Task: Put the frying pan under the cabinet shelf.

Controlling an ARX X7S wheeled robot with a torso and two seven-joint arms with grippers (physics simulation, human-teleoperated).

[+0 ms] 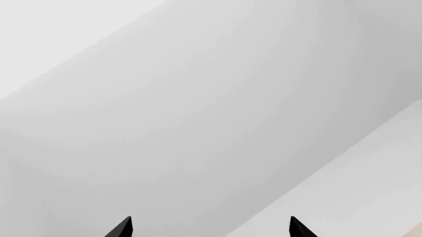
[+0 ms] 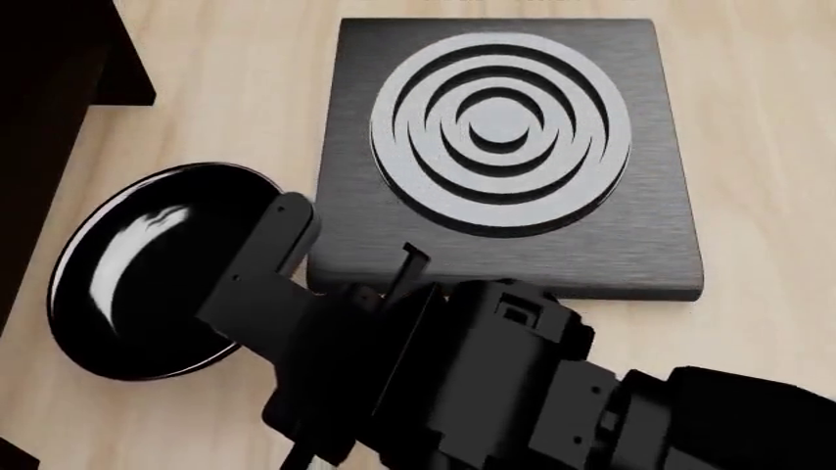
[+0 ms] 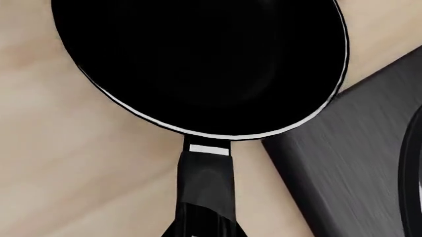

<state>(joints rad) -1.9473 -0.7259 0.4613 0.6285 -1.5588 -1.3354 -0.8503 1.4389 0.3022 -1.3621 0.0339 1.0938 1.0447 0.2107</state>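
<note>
Right gripper (image 2: 281, 294), jaws seemingly closed on frying pan (image 2: 144, 269) handle; next, slide toward ten o'clock under cabinet shelf (image 2: 46, 98). Left gripper (image 1: 211, 229) gapes empty.

A: The frying pan (image 2: 137, 269) looks glossy black with pale reflections; its handle (image 3: 205, 190) has a satin sheen.

B: At its three o'clock, the square plate (image 2: 653, 225) is brushed dark, matt. The surface (image 2: 758, 147) is pale, smooth wood.

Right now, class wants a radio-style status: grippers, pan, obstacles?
Left gripper open, holding nothing. Right gripper state unclear, over frying pan handle. Pan on table beside cabinet shelf. Square plate alongside.
</note>
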